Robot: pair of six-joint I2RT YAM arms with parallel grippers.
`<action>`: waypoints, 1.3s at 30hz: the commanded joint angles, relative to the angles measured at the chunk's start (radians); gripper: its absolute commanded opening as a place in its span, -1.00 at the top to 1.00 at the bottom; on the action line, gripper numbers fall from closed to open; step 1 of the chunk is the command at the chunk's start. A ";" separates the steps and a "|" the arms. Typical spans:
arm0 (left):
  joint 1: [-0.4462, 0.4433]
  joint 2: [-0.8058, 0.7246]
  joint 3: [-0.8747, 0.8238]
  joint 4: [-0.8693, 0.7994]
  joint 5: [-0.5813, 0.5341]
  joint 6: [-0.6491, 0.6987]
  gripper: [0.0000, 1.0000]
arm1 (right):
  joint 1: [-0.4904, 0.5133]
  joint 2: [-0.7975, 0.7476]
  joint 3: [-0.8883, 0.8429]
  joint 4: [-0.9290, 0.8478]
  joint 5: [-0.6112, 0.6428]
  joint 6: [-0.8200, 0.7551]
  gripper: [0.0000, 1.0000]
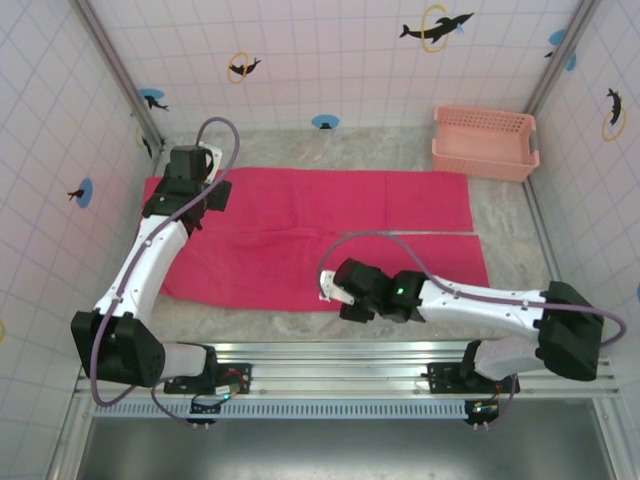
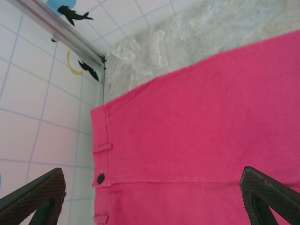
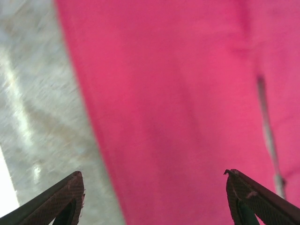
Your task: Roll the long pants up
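Note:
The long pants (image 1: 320,225) lie flat across the table, magenta-red, waist at the left and both legs running right. My left gripper (image 1: 188,205) hovers over the waist end, open; in the left wrist view its fingers (image 2: 37,192) straddle the waistband with its black button (image 2: 100,178) and belt loops, nothing between them. My right gripper (image 1: 335,292) is low over the near edge of the pants at mid-table, jaws open. In the right wrist view one fingertip (image 3: 70,187) is over bare table and the other over the cloth (image 3: 178,93).
A pale pink lattice basket (image 1: 483,142) stands at the back right corner, beyond the leg ends. Tiled walls close in the left, back and right sides. Bare marbled table (image 3: 42,117) runs along the near edge of the pants.

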 commanded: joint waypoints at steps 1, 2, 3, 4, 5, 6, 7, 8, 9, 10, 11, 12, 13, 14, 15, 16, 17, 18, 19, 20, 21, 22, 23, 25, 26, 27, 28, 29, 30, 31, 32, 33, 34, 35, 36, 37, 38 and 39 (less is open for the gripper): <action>0.002 -0.011 0.035 -0.072 -0.043 0.007 -0.95 | 0.032 0.065 0.004 -0.122 0.049 -0.020 -0.55; 0.001 -0.016 0.026 -0.070 -0.045 0.009 -0.95 | 0.032 0.082 0.012 -0.127 0.042 -0.024 -0.53; 0.002 -0.020 0.021 -0.066 -0.040 0.019 -0.95 | 0.032 0.100 0.025 -0.131 0.038 -0.022 -0.53; 0.003 -0.025 0.019 -0.066 -0.044 0.020 -0.95 | 0.032 0.113 0.037 -0.131 0.025 -0.021 -0.52; 0.002 -0.028 0.019 -0.067 -0.047 0.019 -0.95 | 0.032 0.130 0.048 -0.128 0.012 -0.023 -0.51; 0.002 -0.030 0.019 -0.071 -0.043 0.022 -0.95 | 0.032 0.151 0.061 -0.123 0.011 -0.023 -0.50; 0.002 -0.033 0.023 -0.073 -0.037 0.024 -0.95 | 0.030 0.173 0.073 -0.124 0.011 -0.022 -0.50; 0.002 -0.035 0.025 -0.076 -0.036 0.023 -0.95 | 0.027 0.202 0.093 -0.133 -0.007 -0.024 -0.46; 0.003 -0.037 0.027 -0.079 -0.033 0.023 -0.95 | 0.025 0.230 0.115 -0.144 -0.023 -0.024 -0.41; 0.002 -0.039 0.029 -0.080 -0.030 0.024 -0.95 | 0.024 0.264 0.135 -0.156 -0.028 -0.023 -0.38; 0.003 -0.040 0.030 -0.083 -0.028 0.024 -0.95 | 0.020 0.299 0.157 -0.174 -0.032 -0.021 -0.33; 0.003 -0.041 0.031 -0.086 -0.026 0.024 -0.95 | 0.016 0.338 0.180 -0.191 -0.038 -0.023 -0.25; 0.003 -0.041 0.028 -0.086 -0.022 0.023 -0.95 | 0.009 0.369 0.200 -0.207 -0.046 -0.023 -0.19; 0.003 -0.043 0.028 -0.084 -0.015 0.023 -0.95 | 0.000 0.400 0.222 -0.223 -0.060 -0.022 -0.14; 0.002 -0.046 0.024 -0.084 -0.009 0.023 -0.95 | -0.012 0.426 0.239 -0.235 -0.088 -0.020 -0.07; 0.003 -0.048 0.021 -0.083 -0.007 0.022 -0.95 | -0.023 0.440 0.254 -0.241 -0.116 -0.017 0.00; 0.002 -0.052 0.018 -0.079 -0.004 0.025 -0.95 | -0.037 0.449 0.264 -0.241 -0.148 -0.014 0.04; 0.001 -0.055 0.014 -0.077 -0.001 0.028 -0.95 | -0.052 0.453 0.267 -0.232 -0.185 -0.008 0.09; 0.001 -0.057 0.011 -0.075 0.002 0.029 -0.95 | -0.066 0.455 0.265 -0.223 -0.208 0.000 0.14; 0.002 -0.062 0.007 -0.071 0.005 0.030 -0.95 | -0.078 0.457 0.267 -0.218 -0.223 0.007 0.24; 0.002 -0.067 0.002 -0.067 0.011 0.031 -0.95 | -0.088 0.461 0.269 -0.221 -0.234 0.011 0.32; 0.002 -0.070 -0.002 -0.063 0.018 0.032 -0.95 | -0.096 0.461 0.270 -0.223 -0.233 0.014 0.38; 0.001 -0.074 -0.009 -0.058 0.027 0.034 -0.95 | -0.102 0.459 0.270 -0.223 -0.233 0.015 0.45; 0.002 -0.078 -0.018 -0.049 0.039 0.036 -0.95 | -0.110 0.450 0.267 -0.220 -0.218 0.011 0.67; 0.002 -0.080 -0.023 -0.045 0.046 0.040 -0.95 | -0.114 0.444 0.265 -0.219 -0.204 0.011 0.81; 0.003 -0.082 -0.030 -0.041 0.049 0.041 -0.95 | -0.119 0.435 0.263 -0.220 -0.190 0.012 0.90; 0.002 -0.085 -0.037 -0.036 0.053 0.046 -0.95 | -0.123 0.424 0.261 -0.218 -0.176 0.011 0.95; 0.003 -0.089 -0.047 -0.027 0.058 0.048 -0.95 | -0.127 0.408 0.255 -0.212 -0.163 0.014 1.00; 0.002 -0.094 -0.058 -0.017 0.067 0.053 -0.95 | -0.131 0.388 0.252 -0.207 -0.158 0.014 1.00; 0.002 -0.098 -0.068 -0.008 0.076 0.062 -0.95 | -0.134 0.371 0.253 -0.206 -0.149 0.012 1.00; 0.001 -0.105 -0.083 0.006 0.082 0.068 -0.95 | -0.139 0.349 0.258 -0.209 -0.139 0.012 1.00; -0.001 -0.112 -0.099 0.021 0.093 0.074 -0.95 | -0.146 0.327 0.272 -0.221 -0.139 0.008 1.00; -0.004 -0.120 -0.112 0.032 0.108 0.084 -0.94 | -0.155 0.313 0.287 -0.236 -0.144 0.004 1.00; -0.009 -0.128 -0.130 0.046 0.114 0.091 -0.91 | -0.164 0.293 0.309 -0.254 -0.146 -0.003 1.00; -0.014 -0.135 -0.142 0.054 0.123 0.100 -0.89 | -0.172 0.277 0.330 -0.269 -0.139 -0.007 1.00; -0.023 -0.143 -0.157 0.063 0.129 0.113 -0.87 | -0.189 0.261 0.358 -0.288 -0.138 -0.016 1.00; -0.033 -0.149 -0.171 0.072 0.130 0.124 -0.86 | -0.211 0.250 0.387 -0.304 -0.148 -0.022 1.00; -0.041 -0.153 -0.182 0.077 0.132 0.136 -0.84 | -0.238 0.245 0.420 -0.320 -0.167 -0.026 1.00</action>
